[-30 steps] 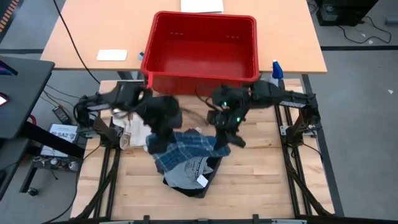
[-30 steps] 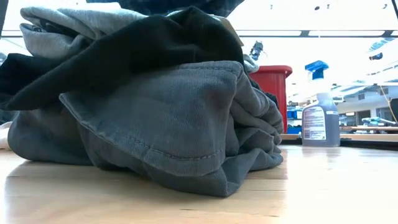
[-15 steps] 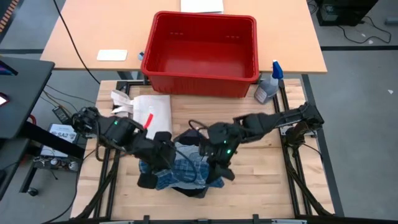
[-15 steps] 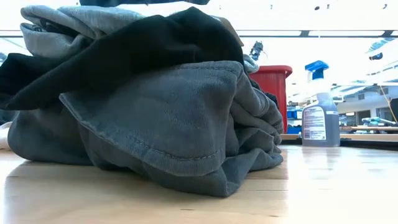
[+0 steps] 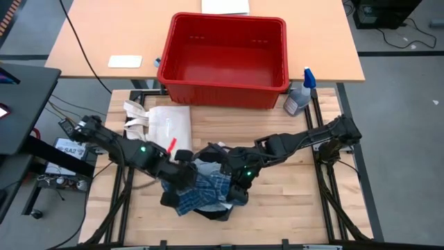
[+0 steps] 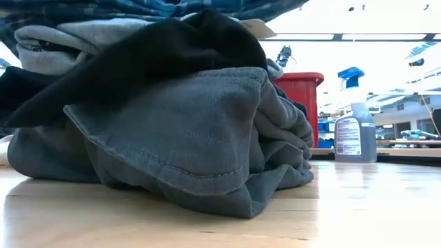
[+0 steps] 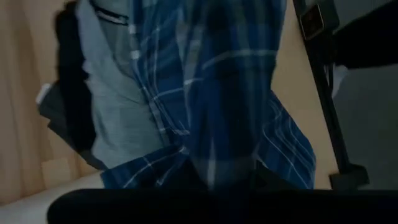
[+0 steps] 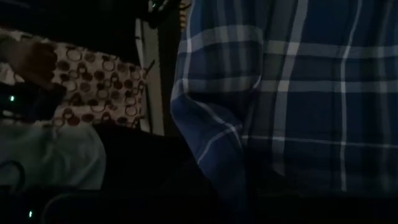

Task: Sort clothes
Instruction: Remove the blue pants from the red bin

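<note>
Wooden surface (image 5: 291, 187) holds the pile; both clenched pincers, left pincer (image 5: 182, 182) and right pincer (image 5: 238, 189), grip the blue-and-white plaid cloth (image 5: 205, 187), which might snag the dark grey shorts (image 6: 193, 138) underneath.

The left tool (image 5: 182, 182) and the right tool (image 5: 236, 189) sit at opposite sides of the clothes pile (image 5: 205, 191), with the plaid piece (image 5: 205, 186) lying on top between them. Behind the left tool, the tote bag (image 5: 163, 125) lies flat on the worktop (image 5: 291, 180). Well behind both tools stands the bin (image 5: 225, 59), and the spray bottle (image 5: 300, 94) stands behind the right tool, just beside the bin's right corner.
</note>
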Tool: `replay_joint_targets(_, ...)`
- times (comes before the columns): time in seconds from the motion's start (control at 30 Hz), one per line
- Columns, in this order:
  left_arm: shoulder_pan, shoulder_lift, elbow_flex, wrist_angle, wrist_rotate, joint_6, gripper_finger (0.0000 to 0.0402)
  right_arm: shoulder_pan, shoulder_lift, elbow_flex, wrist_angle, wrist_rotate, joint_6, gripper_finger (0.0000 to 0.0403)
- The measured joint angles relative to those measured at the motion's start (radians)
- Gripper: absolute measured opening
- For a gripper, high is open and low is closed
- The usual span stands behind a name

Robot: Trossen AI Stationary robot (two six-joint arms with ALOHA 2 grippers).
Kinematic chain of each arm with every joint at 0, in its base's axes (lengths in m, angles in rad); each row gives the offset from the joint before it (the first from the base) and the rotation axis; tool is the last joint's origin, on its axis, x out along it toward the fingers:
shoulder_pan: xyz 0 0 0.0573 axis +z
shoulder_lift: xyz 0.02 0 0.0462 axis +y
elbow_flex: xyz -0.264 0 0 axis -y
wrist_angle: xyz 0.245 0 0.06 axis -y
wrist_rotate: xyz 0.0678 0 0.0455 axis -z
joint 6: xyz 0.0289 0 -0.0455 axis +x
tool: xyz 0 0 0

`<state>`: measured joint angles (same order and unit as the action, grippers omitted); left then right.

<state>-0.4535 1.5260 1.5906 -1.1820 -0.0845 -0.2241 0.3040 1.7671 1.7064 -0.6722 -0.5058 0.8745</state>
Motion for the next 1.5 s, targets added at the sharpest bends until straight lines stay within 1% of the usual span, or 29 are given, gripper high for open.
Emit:
replay_joint_targets(0.1, 0.046, -0.06, -0.082, 0.064, 0.04, 0.017, 0.0018, -0.018, -0.002, -0.011, -0.004, 0.007, 0.028, 0.0036)
replay_joint_targets(0.2, 0.091, -0.098, -0.172, 0.147, 0.131, 0.036, 0.0018, -0.036, -0.002, -0.014, -0.032, -0.012, 0.04, 0.0048)
replay_joint_targets(0.27, 0.114, -0.108, -0.218, 0.182, 0.161, 0.05, 0.0018, -0.047, -0.002, -0.014, -0.06, -0.015, 0.04, 0.0057)
replay_joint_targets(0.33, 0.127, -0.106, -0.249, 0.182, 0.161, 0.063, 0.0018, -0.058, -0.002, -0.014, -0.111, -0.011, 0.043, 0.0066)
replay_joint_targets(0.4, 0.135, -0.104, -0.277, 0.147, 0.158, 0.07, 0.0018, -0.068, -0.003, -0.016, -0.183, -0.016, 0.043, 0.0076)
replay_joint_targets(0.5, 0.158, -0.104, -0.317, 0.172, 0.154, 0.074, 0.0023, -0.08, -0.004, -0.016, -0.271, 0.002, 0.011, 0.0096)
replay_joint_targets(0.57, 0.172, -0.103, -0.334, 0.161, 0.11, 0.07, 0.0032, -0.095, -0.004, -0.016, -0.328, 0.04, -0.017, 0.0113)
replay_joint_targets(0.63, 0.182, -0.103, -0.338, 0.19, 0.073, 0.072, 0.0047, -0.115, -0.004, -0.016, -0.356, 0.076, -0.042, 0.0131)
replay_joint_targets(0.73, 0.197, -0.103, -0.338, 0.275, 0.069, 0.089, 0.0078, -0.149, -0.004, -0.016, -0.381, 0.094, -0.06, 0.0161)
replay_joint_targets(0.83, 0.217, -0.103, -0.338, 0.329, 0.048, 0.103, 0.0111, -0.183, -0.004, -0.016, -0.386, 0.07, -0.071, 0.0187)
replay_joint_targets(0.9, 0.234, -0.103, -0.338, 0.337, 0.026, 0.106, 0.0134, -0.201, -0.004, -0.016, -0.386, 0.046, -0.08, 0.0201)
replay_joint_targets(0.97, 0.25, -0.102, -0.338, 0.339, 0.024, 0.106, 0.0157, -0.218, -0.004, -0.015, -0.391, 0.022, -0.087, 0.021)
replay_joint_targets(1.1, 0.273, -0.102, -0.338, 0.364, 0.003, 0.106, 0.0205, -0.242, -0.004, 0.016, -0.466, -0.007, -0.114, 0.0214)
replay_joint_targets(1.2, 0.284, -0.102, -0.338, 0.42, -0.03, 0.108, 0.0242, -0.244, -0.004, 0.057, -0.535, 0.036, -0.163, 0.0213)
replay_joint_targets(1.3, 0.299, -0.093, -0.336, 0.473, -0.035, 0.122, 0.0275, -0.239, -0.005, 0.097, -0.59, 0.089, -0.197, 0.0213)
replay_joint_targets(1.4, 0.315, -0.09, -0.336, 0.478, -0.06, 0.122, 0.0294, -0.239, -0.004, 0.137, -0.668, 0.126, -0.203, 0.0213)
replay_joint_targets(1.5, 0.331, -0.104, -0.335, 0.453, -0.073, 0.104, 0.0302, -0.24, -0.004, 0.194, -0.751, 0.171, -0.194, 0.0213)
